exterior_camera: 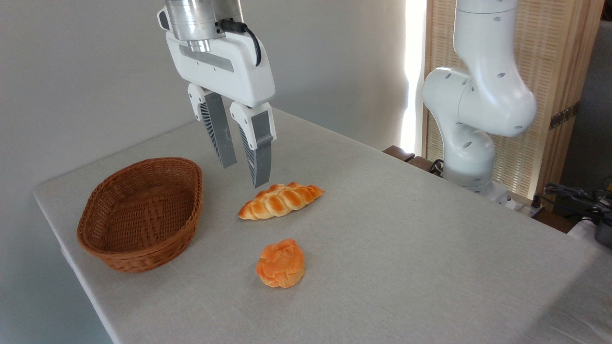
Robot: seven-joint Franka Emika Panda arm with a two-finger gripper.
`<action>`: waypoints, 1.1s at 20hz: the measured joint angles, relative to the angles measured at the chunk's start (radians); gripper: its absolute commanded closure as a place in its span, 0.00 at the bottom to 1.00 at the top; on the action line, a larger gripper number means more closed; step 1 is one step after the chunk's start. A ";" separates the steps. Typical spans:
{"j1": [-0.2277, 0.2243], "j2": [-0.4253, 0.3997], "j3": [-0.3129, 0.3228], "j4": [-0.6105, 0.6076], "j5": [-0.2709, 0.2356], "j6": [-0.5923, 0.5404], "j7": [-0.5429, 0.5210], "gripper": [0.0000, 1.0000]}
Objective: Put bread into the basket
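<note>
The long braided bread (280,200), golden-brown and glossy, lies flat on the table near its middle. To its left stands the oval reddish-brown wicker basket (142,213), with nothing inside. My gripper (245,176) hangs above the table just up and left of the bread's left half, between bread and basket. Its grey fingers (258,153) point down, spread wide apart, with nothing between them and not touching the loaf.
A round knotted orange bun (281,263) lies in front of the bread. The arm's white base (471,119) rises at the table's far right edge. Cables and gear (581,200) sit beyond the right corner. The table's left edge runs close behind the basket.
</note>
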 measured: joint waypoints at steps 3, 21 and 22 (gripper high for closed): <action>0.000 0.000 -0.002 0.000 0.000 0.000 0.000 0.00; -0.001 0.006 -0.014 -0.030 -0.014 0.000 0.000 0.00; -0.001 0.002 -0.015 -0.046 -0.016 0.000 0.000 0.00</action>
